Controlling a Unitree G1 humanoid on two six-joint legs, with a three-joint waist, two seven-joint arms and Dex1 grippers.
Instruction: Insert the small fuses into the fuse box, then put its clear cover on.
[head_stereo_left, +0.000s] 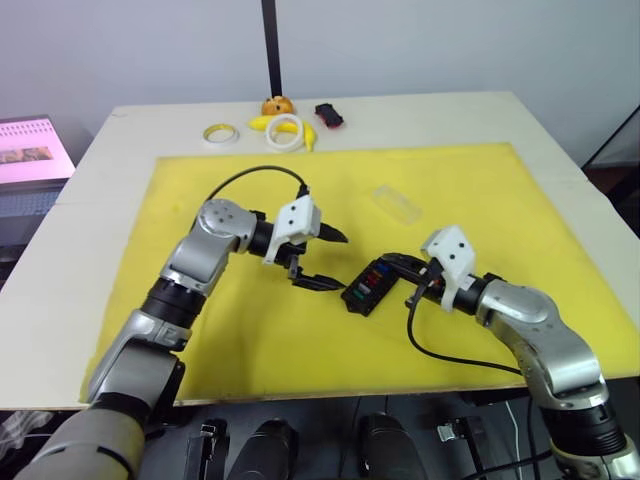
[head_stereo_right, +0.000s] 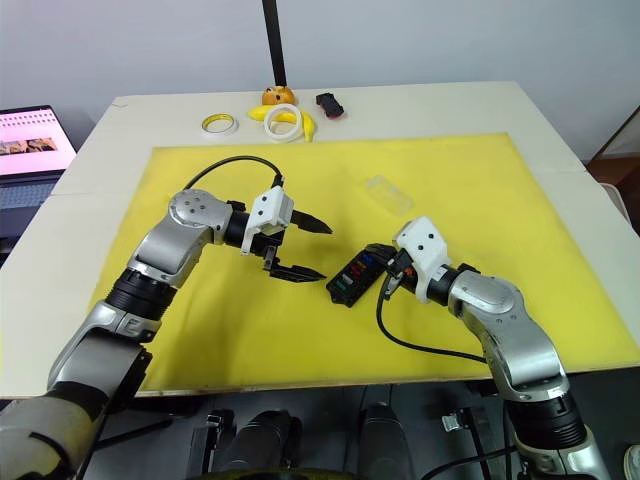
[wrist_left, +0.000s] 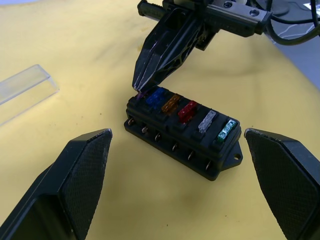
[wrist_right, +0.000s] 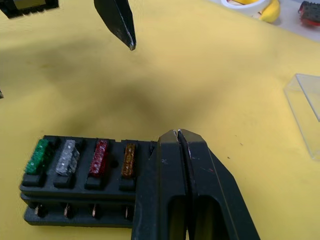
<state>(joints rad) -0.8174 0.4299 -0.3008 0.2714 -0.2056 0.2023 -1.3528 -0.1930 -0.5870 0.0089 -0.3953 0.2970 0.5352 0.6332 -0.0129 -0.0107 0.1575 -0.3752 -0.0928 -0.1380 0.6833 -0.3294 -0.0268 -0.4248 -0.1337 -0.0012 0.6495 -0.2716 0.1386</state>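
The black fuse box (head_stereo_left: 372, 287) lies on the yellow mat (head_stereo_left: 480, 200), between my two grippers. Green, grey, red, orange and blue fuses (wrist_left: 189, 111) stand in its slots. My right gripper (wrist_left: 139, 90) reaches down onto the box's end slot, shut on the purple fuse (wrist_left: 142, 94) there. My left gripper (head_stereo_left: 329, 260) hovers just left of the box, open and empty, with its fingers (wrist_left: 75, 185) either side of the box in the left wrist view. The clear cover (head_stereo_left: 396, 203) lies flat on the mat behind the box.
At the table's far edge sit a white tape ring, a yellow one, a yellow banana (head_stereo_left: 262, 123), an orange toy (head_stereo_left: 277, 104) and a small black and red car (head_stereo_left: 328, 114). A laptop (head_stereo_left: 30, 150) stands off the table's left side.
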